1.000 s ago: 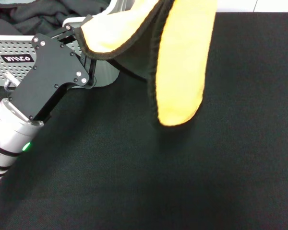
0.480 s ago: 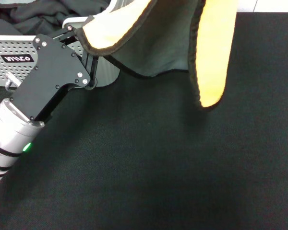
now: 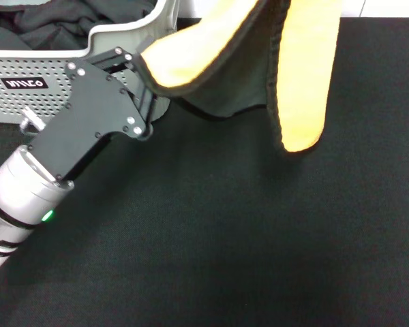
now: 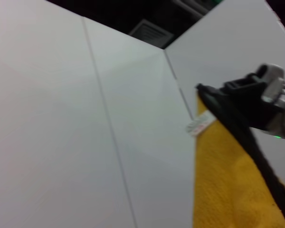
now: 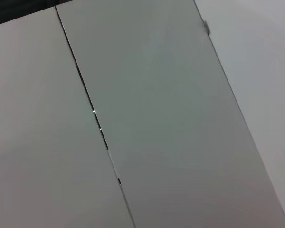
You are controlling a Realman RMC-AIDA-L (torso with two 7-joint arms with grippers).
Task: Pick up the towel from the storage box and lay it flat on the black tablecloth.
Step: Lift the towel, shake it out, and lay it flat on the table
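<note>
Black tablecloth (image 3: 259,238) fills nearly the whole head view, flat and bare across its middle and the six o'clock side. At eleven o'clock sits the storage box (image 3: 61,75), its perforated grey wall and small black label facing the camera, with a dark bunched garment (image 3: 68,17) lying inside.

Next in size is the towel (image 3: 259,68), already out of the box and hanging in the air from twelve o'clock. It droops in a long fold, the yellow-orange face outward on both flanks and the grey-green face showing in the hollow between; its lowest rounded corner dangles toward two o'clock, apparently clear of the tablecloth below.

From eight o'clock the left arm reaches up, and the left gripper (image 3: 144,75) pinches the towel's black-stitched edge, fingers clamped on the cloth just beside the box's corner. In the left wrist view the right gripper (image 4: 249,102) appears farther off, clenched on another corner of the towel beside its white tag (image 4: 199,126); it lies outside the head view.

As for progress, the pick-up looks done and the towel is held between both grippers. Still to come, by my reckoning: spreading it taut, lowering it onto the tablecloth and letting go.
</note>
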